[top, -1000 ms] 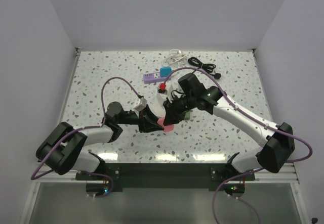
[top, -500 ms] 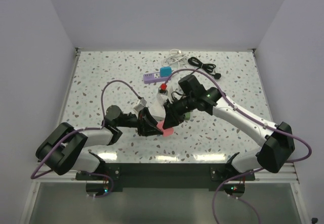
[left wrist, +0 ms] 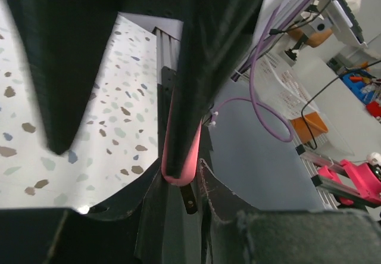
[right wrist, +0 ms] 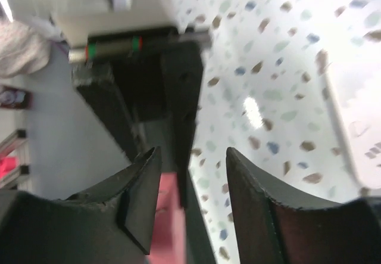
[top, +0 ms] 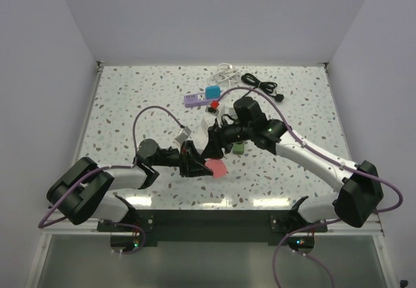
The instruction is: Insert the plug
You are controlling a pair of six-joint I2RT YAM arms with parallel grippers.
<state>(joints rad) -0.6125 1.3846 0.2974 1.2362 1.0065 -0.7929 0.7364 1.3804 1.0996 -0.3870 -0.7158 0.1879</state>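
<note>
Left wrist view gives you the clearest read: the left gripper is nearly closed, its two fingers pinched on the lower end of the pink plug, and a metal prong pokes out between them. The plug runs up and away from the fingers, lying alongside a large dark shape that is too close and blurred for you to tell whether the two touch. In the right wrist view, the right gripper stands with its fingers clearly apart and nothing clamped; through the gap you see the black body of the left gripper and a patch of pink low in the picture. From the top camera, both grippers meet near the middle of the speckled table, with the plug just in front of the right gripper and above the tabletop. Just behind them is a white strip, and a small green object beside the right gripper. Farther back lie a purple strip, a blue block, a white cable and a black cable.
</note>
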